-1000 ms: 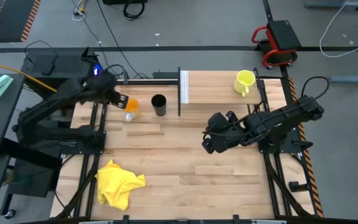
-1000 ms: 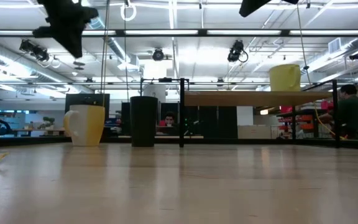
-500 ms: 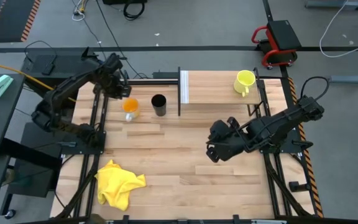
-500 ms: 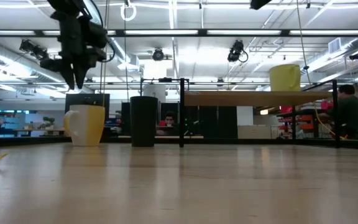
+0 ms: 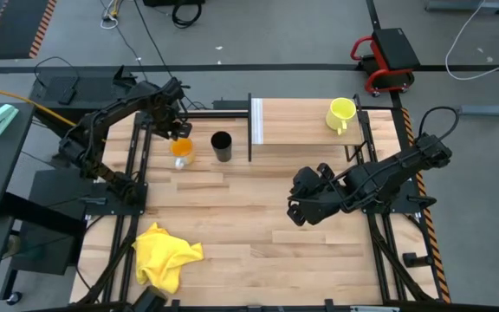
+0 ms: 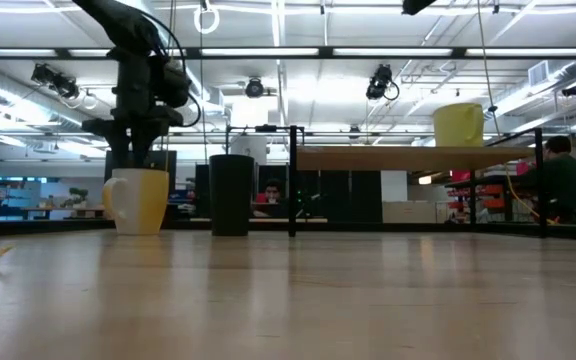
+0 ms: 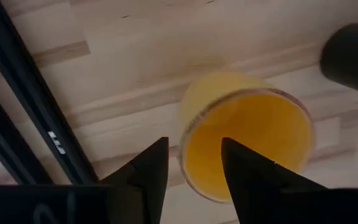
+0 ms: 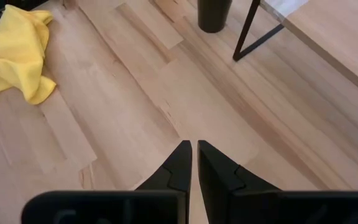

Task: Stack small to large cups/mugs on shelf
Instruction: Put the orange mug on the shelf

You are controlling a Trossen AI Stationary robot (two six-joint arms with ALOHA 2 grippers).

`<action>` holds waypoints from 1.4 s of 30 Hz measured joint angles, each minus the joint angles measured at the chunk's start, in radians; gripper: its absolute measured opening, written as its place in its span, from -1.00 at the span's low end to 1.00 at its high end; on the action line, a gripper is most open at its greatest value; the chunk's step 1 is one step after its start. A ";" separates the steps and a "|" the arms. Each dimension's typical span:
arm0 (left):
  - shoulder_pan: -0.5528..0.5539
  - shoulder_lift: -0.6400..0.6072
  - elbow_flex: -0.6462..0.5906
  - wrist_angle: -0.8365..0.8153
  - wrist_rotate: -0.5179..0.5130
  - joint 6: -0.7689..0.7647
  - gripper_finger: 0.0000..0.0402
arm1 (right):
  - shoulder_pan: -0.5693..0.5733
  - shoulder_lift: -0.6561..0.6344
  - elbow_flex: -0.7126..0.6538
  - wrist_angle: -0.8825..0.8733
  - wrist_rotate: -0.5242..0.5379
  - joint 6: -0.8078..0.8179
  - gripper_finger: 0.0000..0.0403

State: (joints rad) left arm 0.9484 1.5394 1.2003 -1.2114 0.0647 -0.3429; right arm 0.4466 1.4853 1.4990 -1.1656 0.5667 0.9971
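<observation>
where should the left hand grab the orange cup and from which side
Take the orange cup with the open round mouth by its rim wall, coming straight down from above. It stands upright on the plank tabletop, mouth open, and the left hand is open above it, one finger over the inside and one outside the rim. The tall black cylindrical cup stands apart beside it.

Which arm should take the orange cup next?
Left. Its hand hangs open right above the orange cup, fingers astride the rim. The right hand is shut, mid-table, well away.
</observation>
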 joint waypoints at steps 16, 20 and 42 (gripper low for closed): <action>0.002 0.046 -0.038 0.055 -0.008 0.048 -0.37 | 0.001 0.000 0.000 0.000 0.009 0.006 -0.83; 0.002 0.046 -0.064 0.065 -0.008 0.048 -0.40 | 0.001 0.000 0.000 0.000 0.009 0.006 -0.83; -0.156 0.045 -0.081 0.089 0.023 0.009 -0.84 | 0.002 0.000 0.000 -0.008 0.009 0.026 -0.85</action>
State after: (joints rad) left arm 0.7928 1.5848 1.1194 -1.1221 0.0877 -0.3342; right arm 0.4484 1.4853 1.4990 -1.1739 0.5755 1.0227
